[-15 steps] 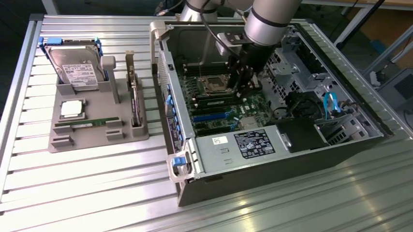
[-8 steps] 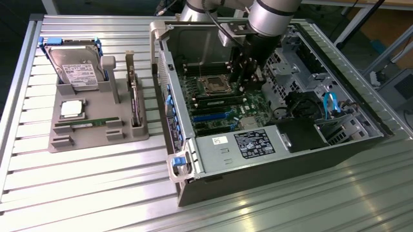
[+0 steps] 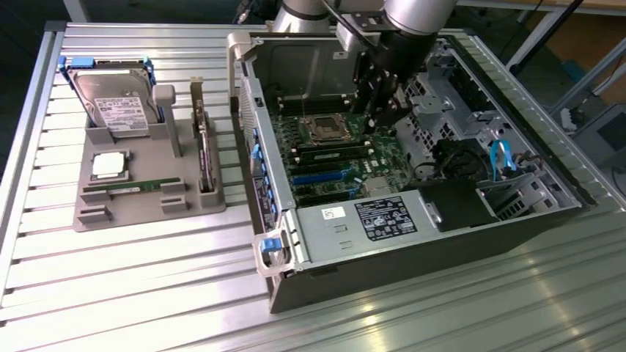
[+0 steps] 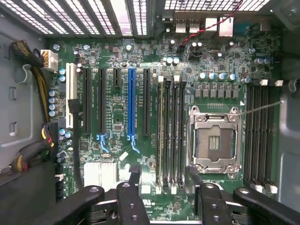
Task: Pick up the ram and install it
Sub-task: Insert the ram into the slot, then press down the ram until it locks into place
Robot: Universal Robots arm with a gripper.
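Claw (image 4: 164, 174) jaws apart, empty, over motherboard (image 4: 112, 75) slots. Ram (image 3: 132, 188) flat in grey tray (image 3: 132, 214), 9 o'clock of case (image 3: 411, 268) in exterior view. Likely light, stiff, fragile; pinch long edges mid-length.

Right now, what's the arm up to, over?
Gripper open, empty, above the memory slots. One ram looks seated in the slot below it. Second ram lies in the grey tray outside. Nothing in the way.

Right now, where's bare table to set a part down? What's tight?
Free: bare table at the exterior view's lower left, bordered by the grey holder and the case corner. Crowded: holder-to-case strip; inside the case, open end effector over the motherboard.
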